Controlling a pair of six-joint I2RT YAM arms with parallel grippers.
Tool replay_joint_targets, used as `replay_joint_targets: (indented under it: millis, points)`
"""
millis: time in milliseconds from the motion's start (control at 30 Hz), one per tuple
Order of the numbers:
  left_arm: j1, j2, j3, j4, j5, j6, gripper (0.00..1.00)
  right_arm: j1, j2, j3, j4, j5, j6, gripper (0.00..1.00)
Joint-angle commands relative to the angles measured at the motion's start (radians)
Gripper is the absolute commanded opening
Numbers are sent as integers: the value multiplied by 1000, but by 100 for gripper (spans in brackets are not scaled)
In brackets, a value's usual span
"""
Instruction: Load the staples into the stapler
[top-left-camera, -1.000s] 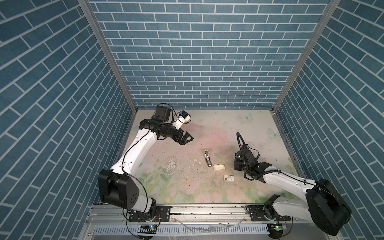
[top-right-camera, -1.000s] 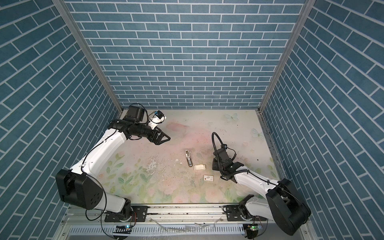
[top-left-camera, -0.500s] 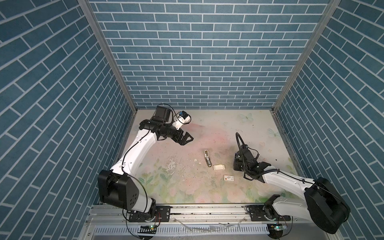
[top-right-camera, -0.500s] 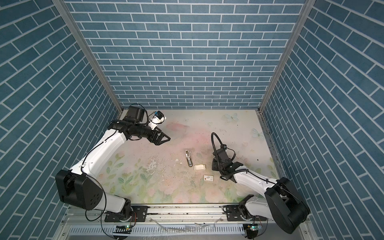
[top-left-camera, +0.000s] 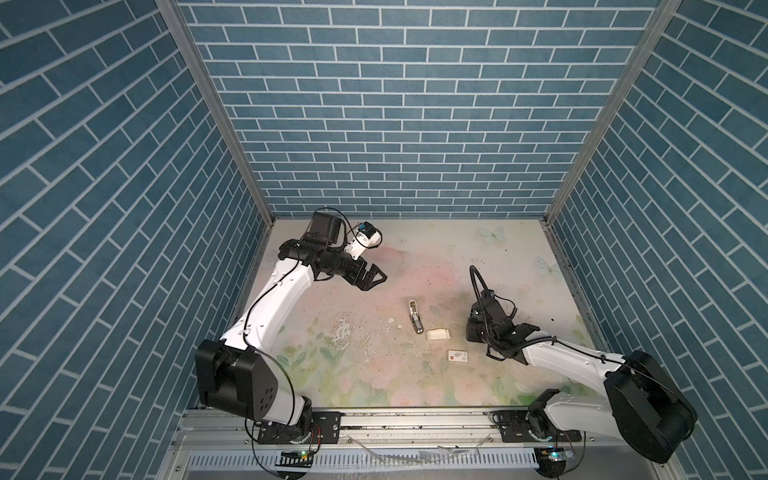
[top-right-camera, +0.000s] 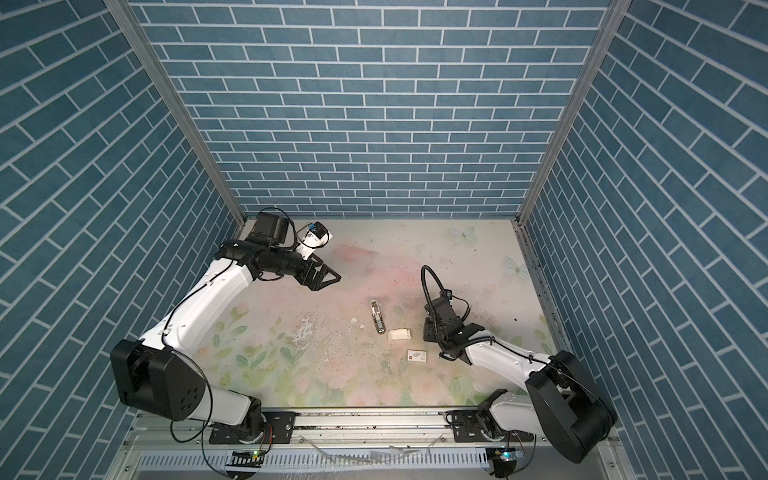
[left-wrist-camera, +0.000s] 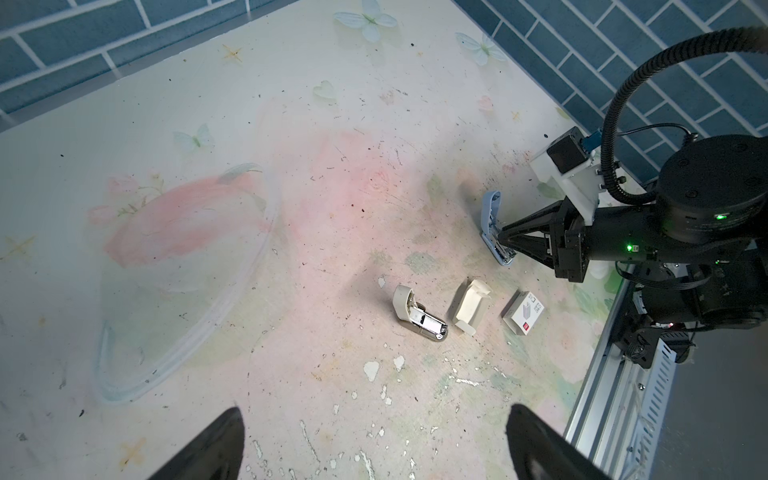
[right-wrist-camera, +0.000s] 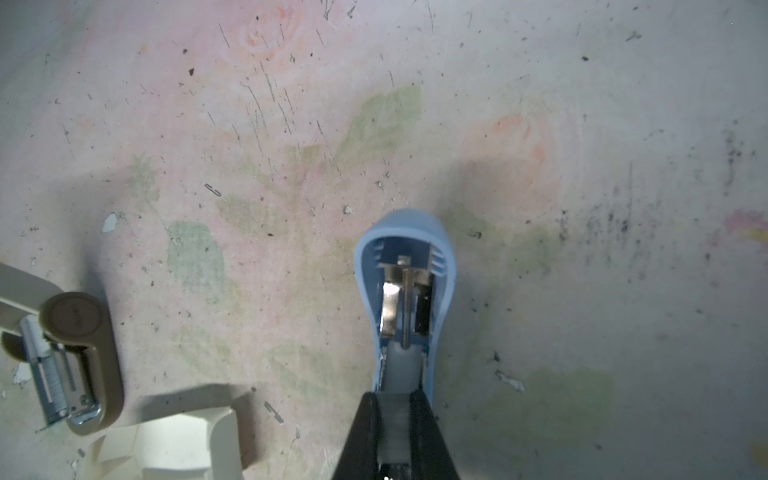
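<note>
Box (top-left-camera: 457, 356): nearest the front edge of the table (top-left-camera: 365, 374), flat, white with a red mark, touching nothing.
My right jaws: almost fully closed, fingertips (right-wrist-camera: 370, 419) pinching the staples (right-wrist-camera: 394, 419); low over the table, just right of the cream tray (top-left-camera: 438, 333).
Staples: thin grey strip between those fingertips, far end at the open channel of the blue stapler (right-wrist-camera: 405, 266); blurred this close.
Blue stapler: on the table at my right fingertips, lid swung up, spring and metal showing inside; hidden by my arm in both top views.
Cream tray: just beyond the box, beside the near end of the beige stapler (top-left-camera: 415, 318).
Beige stapler: mid-table, lying opened, magazine exposed.
My left jaws: wide open, holding nothing, fingertips (left-wrist-camera: 216, 444) above the far left of the table, well apart from everything.
</note>
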Motion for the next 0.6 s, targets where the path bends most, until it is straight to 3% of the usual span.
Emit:
replay_joint_targets:
  millis: [0,567]
  points:
    - [5,-23,-10,-1,9,11,100,8,-1,22,-21,12,21,10]
    - [5,-28,-25,5,11,14,100,25,4,14,-28,21,43,11]
